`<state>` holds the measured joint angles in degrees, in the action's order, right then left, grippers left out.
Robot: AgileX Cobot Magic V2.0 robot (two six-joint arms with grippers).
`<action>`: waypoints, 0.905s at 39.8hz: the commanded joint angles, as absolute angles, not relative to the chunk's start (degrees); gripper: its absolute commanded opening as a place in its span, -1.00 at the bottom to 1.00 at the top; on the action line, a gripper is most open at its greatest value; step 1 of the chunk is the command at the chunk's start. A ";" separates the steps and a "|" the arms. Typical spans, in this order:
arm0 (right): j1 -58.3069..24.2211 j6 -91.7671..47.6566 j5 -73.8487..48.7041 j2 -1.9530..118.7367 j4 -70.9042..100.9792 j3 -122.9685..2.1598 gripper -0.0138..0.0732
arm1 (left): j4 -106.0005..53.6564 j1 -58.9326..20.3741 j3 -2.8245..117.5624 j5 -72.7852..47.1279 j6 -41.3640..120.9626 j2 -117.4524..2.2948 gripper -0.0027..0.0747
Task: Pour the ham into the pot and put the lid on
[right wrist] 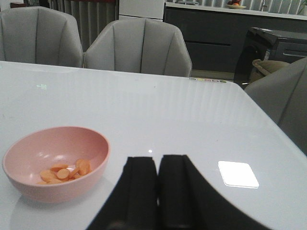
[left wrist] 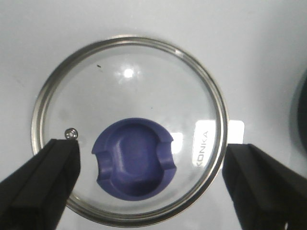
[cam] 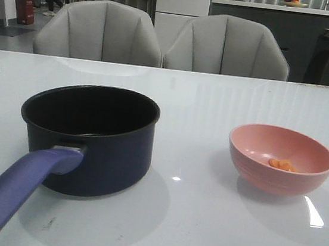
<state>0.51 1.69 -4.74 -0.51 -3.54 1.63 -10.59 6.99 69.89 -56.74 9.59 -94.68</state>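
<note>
Your right gripper (right wrist: 157, 191) has its fingers nearly closed with nothing between them, low over the table (right wrist: 201, 124) and off to one side of the pink bowl (right wrist: 55, 163). Your left gripper (left wrist: 151, 177) is spread wide, one finger on either side of the lid (left wrist: 129, 81), poised above its blue knob (left wrist: 133, 163) but not touching it.

The ham (right wrist: 64, 172) is still in the bowl, so pouring looks like the first step. Open the right fingers, take the bowl by its near rim, carry it over the pot (cam: 91, 132) and tip it slowly so the pieces drop inside the dark wall. Leave the lid alone until then.

Only the left wrist view shows the lid whole; the front view catches just a sliver of its rim at the left edge. The front view shows the pot, empty as far as you can see, with its long handle (cam: 11, 194) pointing toward you, well apart from the bowl.
</note>
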 commanded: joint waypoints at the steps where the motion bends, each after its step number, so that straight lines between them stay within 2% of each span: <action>1: 0.58 1.55 0.00 -1.69 -4.21 2.07 -0.36 | -11.81 6.59 68.88 -52.76 9.76 -86.05 0.69; 14: 0.58 1.55 0.00 -1.69 -4.21 2.07 -0.36 | -15.73 6.35 51.95 -34.37 9.76 -59.89 0.69; 23: 0.52 1.55 0.00 -1.69 -4.21 2.07 -0.36 | -15.60 0.62 37.43 -22.15 9.76 -40.08 0.69; 36: 0.52 1.55 0.00 -1.69 -4.21 2.07 -0.36 | -15.33 -1.07 22.27 -16.71 9.76 -14.52 0.69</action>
<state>0.51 1.69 -4.71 -0.51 -3.54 1.63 -14.66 -0.55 23.10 -22.34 9.82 -17.89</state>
